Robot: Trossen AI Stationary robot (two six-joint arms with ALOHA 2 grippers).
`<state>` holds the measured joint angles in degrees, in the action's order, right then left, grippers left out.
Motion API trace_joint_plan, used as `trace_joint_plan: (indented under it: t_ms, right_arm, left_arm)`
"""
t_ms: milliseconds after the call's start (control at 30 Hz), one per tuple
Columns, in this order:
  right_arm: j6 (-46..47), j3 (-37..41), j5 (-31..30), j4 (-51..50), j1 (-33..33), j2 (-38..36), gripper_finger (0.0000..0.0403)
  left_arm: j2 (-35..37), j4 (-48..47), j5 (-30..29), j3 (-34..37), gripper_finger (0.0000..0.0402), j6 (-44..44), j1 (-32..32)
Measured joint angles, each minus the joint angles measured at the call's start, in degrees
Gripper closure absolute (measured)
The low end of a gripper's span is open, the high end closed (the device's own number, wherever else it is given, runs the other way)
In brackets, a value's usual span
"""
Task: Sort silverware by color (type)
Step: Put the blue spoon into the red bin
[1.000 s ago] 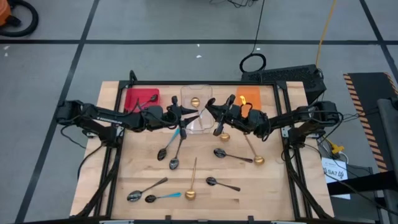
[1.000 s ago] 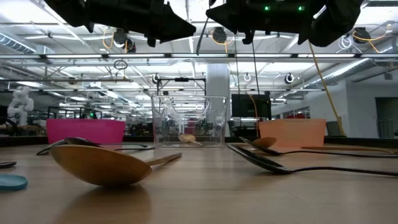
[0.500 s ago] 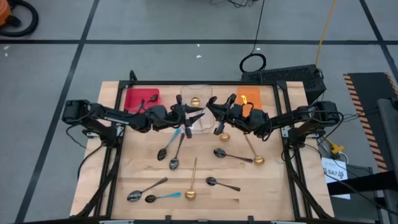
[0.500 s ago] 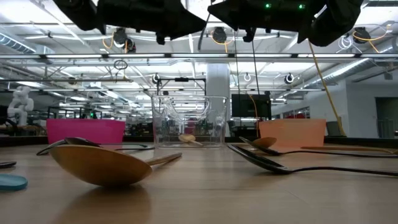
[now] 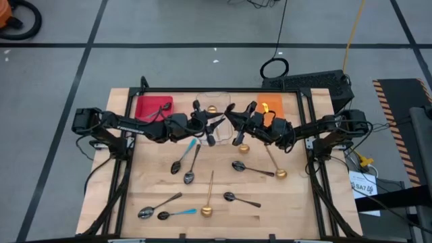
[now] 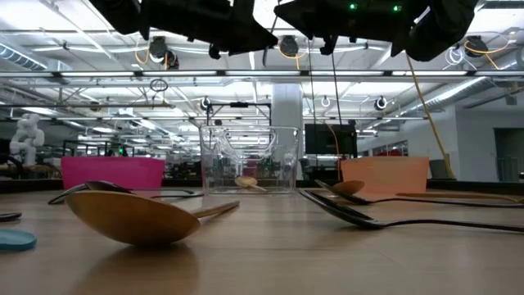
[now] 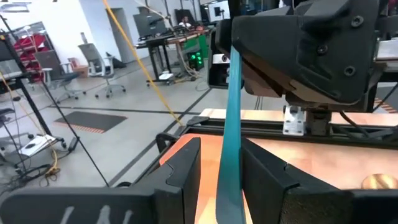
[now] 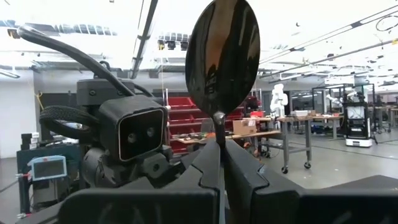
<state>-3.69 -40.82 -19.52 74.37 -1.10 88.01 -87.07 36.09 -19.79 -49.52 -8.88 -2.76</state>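
My left gripper [image 5: 209,127] is partly open around a spoon with a light blue handle [image 5: 191,144], held above the table beside the clear container [image 5: 214,108]. In the left wrist view the blue handle [image 7: 231,112] stands between the fingers [image 7: 186,168]. My right gripper [image 5: 233,122] faces it closely and is shut on the same spoon; its dark metal bowl [image 8: 222,56] stands upright above the fingers [image 8: 205,168]. Loose silverware lies on the table: dark spoons [image 5: 191,174] [image 5: 237,165], gold spoons [image 5: 207,210] [image 5: 280,173], and a blue-handled one [image 5: 177,213].
A red tray [image 5: 154,106] holding a dark spoon, the clear container with a gold spoon [image 5: 212,109] and an orange tray [image 5: 270,105] line the table's far edge. More spoons [image 5: 145,213] [image 5: 229,197] lie near the front edge. A gold spoon [image 6: 131,217] lies close to the low camera.
My left gripper has moved right to the blue-handled spoon, closer to the clear container and the right gripper. The right arm has stayed put.
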Motion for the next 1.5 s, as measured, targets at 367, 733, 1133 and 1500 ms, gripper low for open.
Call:
trace_joint_plan:
  t_ms: [367, 733, 1133, 1500]
  right_arm:
    - [0.85, 0.00, -0.21, -0.07, 0.00, 0.00, 0.0394]
    - [2.07, -0.02, 0.23, -2.38, -0.39, -0.02, 0.0355]
    - [3.21, -0.04, 0.16, -11.41, -0.39, -2.81, 0.0282]
    - [2.63, -0.04, -1.40, -33.83, -5.64, -13.58, 0.0274]
  left_arm:
    - [0.00, -0.95, 0.09, -0.02, 0.0391, 0.27, -0.03]
    - [0.82, -2.33, 4.52, 0.00, 0.0392, 4.37, 0.08]
    - [8.03, -15.13, 6.91, -0.08, 0.0392, 5.14, -1.15]
    - [21.39, -60.95, 6.89, -5.60, 0.0392, 7.03, -8.90]
